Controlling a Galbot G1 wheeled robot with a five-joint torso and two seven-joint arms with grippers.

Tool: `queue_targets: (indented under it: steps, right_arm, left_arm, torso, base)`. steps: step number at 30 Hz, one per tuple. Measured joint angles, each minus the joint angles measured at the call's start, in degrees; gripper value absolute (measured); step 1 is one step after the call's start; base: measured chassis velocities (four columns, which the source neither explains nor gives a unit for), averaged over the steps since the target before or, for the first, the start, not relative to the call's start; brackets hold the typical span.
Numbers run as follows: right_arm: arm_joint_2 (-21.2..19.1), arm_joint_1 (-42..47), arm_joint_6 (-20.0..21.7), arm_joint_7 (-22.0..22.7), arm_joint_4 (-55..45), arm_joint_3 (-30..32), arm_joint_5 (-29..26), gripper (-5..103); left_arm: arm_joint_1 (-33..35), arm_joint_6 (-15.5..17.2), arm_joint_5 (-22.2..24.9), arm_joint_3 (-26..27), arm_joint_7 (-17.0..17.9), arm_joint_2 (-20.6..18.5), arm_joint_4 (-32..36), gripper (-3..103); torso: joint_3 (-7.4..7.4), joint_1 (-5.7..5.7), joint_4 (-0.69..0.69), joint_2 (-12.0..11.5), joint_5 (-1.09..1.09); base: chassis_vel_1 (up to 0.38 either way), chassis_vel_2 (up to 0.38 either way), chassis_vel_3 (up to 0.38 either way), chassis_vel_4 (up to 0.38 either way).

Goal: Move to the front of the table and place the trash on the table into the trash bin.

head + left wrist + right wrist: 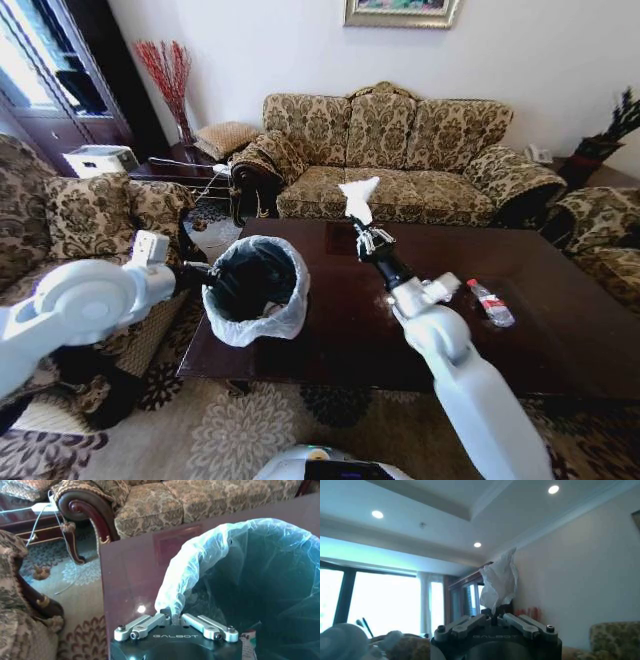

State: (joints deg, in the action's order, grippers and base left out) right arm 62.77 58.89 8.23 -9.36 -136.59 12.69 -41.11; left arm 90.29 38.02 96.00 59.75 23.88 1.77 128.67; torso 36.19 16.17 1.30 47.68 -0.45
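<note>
The right pincer (366,238) is raised over the worktop (330,330), pointing upward, its arm stretched forward from the lower right. It is clenched on a crumpled white wrapper (358,198) that stands up out of its tips; in the right wrist view the wrapper (499,580) rises above the pincer (496,619) against the ceiling and wall.

Left of that pincer and lower, the bin (256,290) stands on the worktop's left end, its white bag folded over the rim. The left pincer (200,274) reaches in slanting down from the left and is closed on the bag at the bin's rim; the left wrist view shows the pincer (175,619) pinching the bag's edge (172,592), with the bin's dark inside just beyond.

Right of the raised pincer, a clear bottle (491,302) with a red label lies on the worktop, well apart from the bin. A patterned sofa (400,150) stands beyond the worktop's far edge.
</note>
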Motion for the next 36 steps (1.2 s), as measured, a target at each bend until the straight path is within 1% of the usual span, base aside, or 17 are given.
queue_targets:
  steps: [6,9,11,13,14,17,20,21,23,27,28,29,30,31,33,35,36]
  right_arm:
    - [-2.03,2.72,3.64,-0.15,-5.7,-6.46,-0.81,0]
    - [-2.39,5.34,5.13,0.39,-4.59,-10.75,3.56,0]
    - [-2.37,5.62,5.28,0.54,-4.23,-11.3,4.43,0]
    - [-2.04,6.08,5.94,1.11,-2.92,-13.34,7.84,10]
    - [-2.04,6.08,5.94,1.11,-2.92,-13.34,7.84,10]
    - [-1.55,6.03,6.08,1.26,-1.91,-14.83,10.75,26]
    - [-1.41,6.01,6.08,1.2,-1.79,-15.09,11.24,32]
    - [-1.4,6.06,6.03,1.09,-1.79,-15.12,11.35,42]
    - [-1.42,6.19,5.8,0.86,-1.86,-15.04,11.43,42]
    - [-0.94,7.77,1.02,0.84,-3.03,-11.39,12.3,65]
    - [-0.94,7.77,1.02,0.84,-3.03,-11.39,12.3,65]
    - [-0.4,8.63,-0.49,2.78,-3.31,-9.78,12.6,65]
    - [0.0,9.66,-1.82,4.53,-3.4,-8.48,12.69,70]
    - [1.11,13.07,-4.63,8.24,-2.26,-4.19,12.8,81]
    - [1.56,14.37,-5.54,9.33,-1.29,-2.58,12.83,81]
    - [3.29,19.82,-7.16,12.18,3.49,4.56,11.76,91]
    - [3.29,19.82,-7.16,12.18,3.49,4.56,11.76,91]
  left_arm:
    - [-0.37,-0.08,0.4,0.07,-0.03,-1.89,0.59,0]
    - [-1.29,-0.21,1.72,1.01,0.19,-1.89,3.77,0]
    - [-1.37,-0.23,1.89,1.12,0.29,-1.8,4.35,0]
    - [-1.66,-0.26,2.77,1.48,0.79,-1.33,6.65,0]
    - [-1.66,-0.26,2.77,1.48,0.79,-1.33,6.65,0]
    - [-1.8,-0.49,3.32,1.66,1.16,-1.07,8.56,0]
    - [-1.81,-0.64,3.36,1.67,1.23,-1.02,8.75,0]
    - [-1.81,-0.74,3.36,1.68,1.24,-0.93,8.72,0]
    - [-1.81,-0.8,3.36,1.69,1.24,-0.79,8.62,0]
    - [-1.74,-0.82,2.82,1.69,1.24,0.41,6.64,0]
    - [-1.74,-0.82,2.82,1.69,1.24,0.41,6.64,0]
    - [-1.72,-0.82,2.55,1.69,1.24,0.81,5.93,0]
    - [-1.72,-0.82,2.35,1.74,1.27,1.15,5.37,0]
    - [-1.74,-0.86,2.04,1.93,1.31,2.08,4.55,0]
    - [-1.77,-0.9,1.98,2.02,1.29,2.49,4.44,0]
    - [-1.81,-1.05,1.76,2.13,1.22,3.71,4.46,0]
    - [-1.81,-1.05,1.76,2.13,1.22,3.71,4.46,0]
  torso:
    - [0.0,0.0,0.01,0.0,0.0]
    - [0.0,0.0,0.0,0.0,0.02]
    - [0.0,0.0,-0.01,0.0,0.02]
    - [0.0,0.0,0.0,0.0,0.02]
    - [0.0,0.0,0.0,0.0,0.02]
    - [0.0,0.0,0.01,0.0,0.0]
    - [0.01,0.0,0.01,0.0,0.0]
    - [0.01,0.0,0.01,0.0,0.0]
    - [0.01,0.01,0.01,0.0,0.01]
    - [0.01,0.01,0.01,0.0,0.0]
    - [0.01,0.01,0.01,0.0,0.0]
    - [0.01,0.01,0.01,0.0,0.0]
    - [0.01,0.01,0.02,0.0,0.0]
    - [0.01,0.01,0.01,0.0,-0.01]
    - [0.01,0.01,0.01,0.0,-0.01]
    - [0.01,0.01,0.0,0.0,0.02]
    - [0.01,0.01,0.0,0.0,0.02]
  base:
    - [0.0,0.0,0.0,0.0]
    - [0.0,0.0,0.0,0.0]
    - [0.0,0.0,0.0,0.0]
    - [0.0,0.0,0.0,0.0]
    - [0.0,0.0,0.0,0.0]
    - [0.0,0.0,0.0,0.0]
    - [0.0,0.0,0.0,0.0]
    - [0.0,0.0,0.0,0.0]
    - [0.0,0.0,0.0,0.0]
    - [0.0,0.0,0.0,0.0]
    - [0.0,0.0,0.0,0.0]
    - [0.0,0.0,0.0,0.0]
    - [0.0,0.0,0.0,0.0]
    - [0.0,0.0,0.0,0.0]
    - [0.0,0.0,0.0,0.0]
    - [0.0,0.0,0.0,0.0]
    - [0.0,0.0,0.0,0.0]
